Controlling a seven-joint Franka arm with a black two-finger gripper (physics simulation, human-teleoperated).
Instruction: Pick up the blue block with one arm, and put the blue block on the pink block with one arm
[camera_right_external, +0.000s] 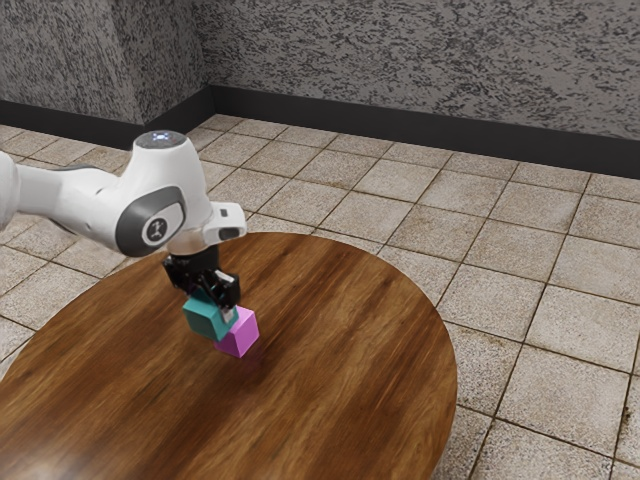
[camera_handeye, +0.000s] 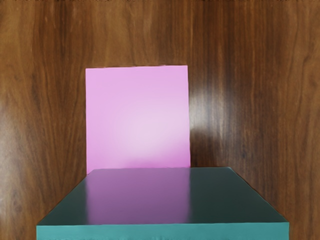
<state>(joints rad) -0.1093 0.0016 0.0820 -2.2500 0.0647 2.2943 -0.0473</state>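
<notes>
1. While our gripper clamps the blue block from two sides, that block, which looks teal, hangs clear of the table.
2. Now look at the pink block: it sits on the wood, lower and just toward the exterior view's right of our load, and the two overlap at one corner.
3. From the wrist, the pink block lies out past the far edge of the blue block, not beneath it, with their edges squared up.
4. So we judge the next move to be a short carry across over the pink block, then a lowering. Whether the two touch right now, we cannot tell.
</notes>
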